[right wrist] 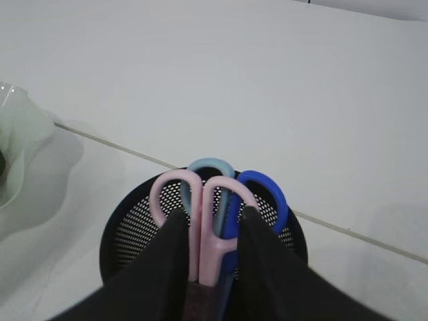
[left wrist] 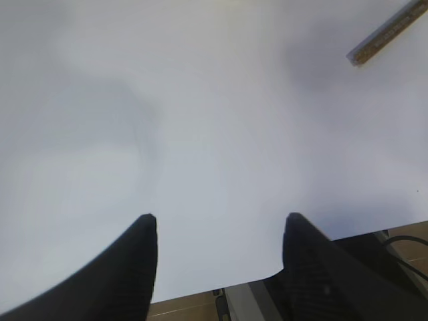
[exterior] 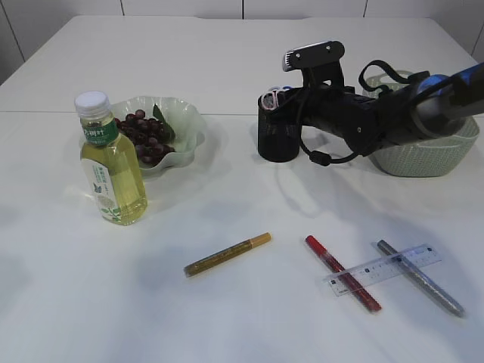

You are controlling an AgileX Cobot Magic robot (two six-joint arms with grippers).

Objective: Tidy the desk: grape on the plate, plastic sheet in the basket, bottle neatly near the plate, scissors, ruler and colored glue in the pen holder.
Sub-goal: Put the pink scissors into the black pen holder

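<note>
Right wrist view is showing our right fingers [right wrist: 212,267] sitting on either side of the pink scissors [right wrist: 200,221], right at the handles, with the blades already down in the black mesh pen holder [right wrist: 127,231]. The gap looks barely wider than the handles, so we honestly can't tell if they're gripping or letting go. A blue pair of scissors [right wrist: 264,194] is sharing the holder just beside the pink one.

What could go wrong: if we're lifting away while a pad is catching a handle loop, we're dragging the scissors back out, or tipping the holder, since it's light and the arm is leaning right over it.

Our left fingers [left wrist: 217,261] are hanging spread apart over bare bench [left wrist: 200,120], holding nothing, with the yellow glue pen [exterior: 227,255] just at the corner of that view.

Pose-wise, in the exterior view the right arm [exterior: 393,110] is reaching in low from the right, past the green basket [exterior: 435,155], wrist levelled toward the holder.

Grapes [exterior: 144,136] are lying on the plate [exterior: 189,125], the bottle [exterior: 111,162] is standing just in front of it, and the ruler [exterior: 393,265], red glue pen [exterior: 342,283] and grey glue pen [exterior: 423,280] are waiting on the bench.
</note>
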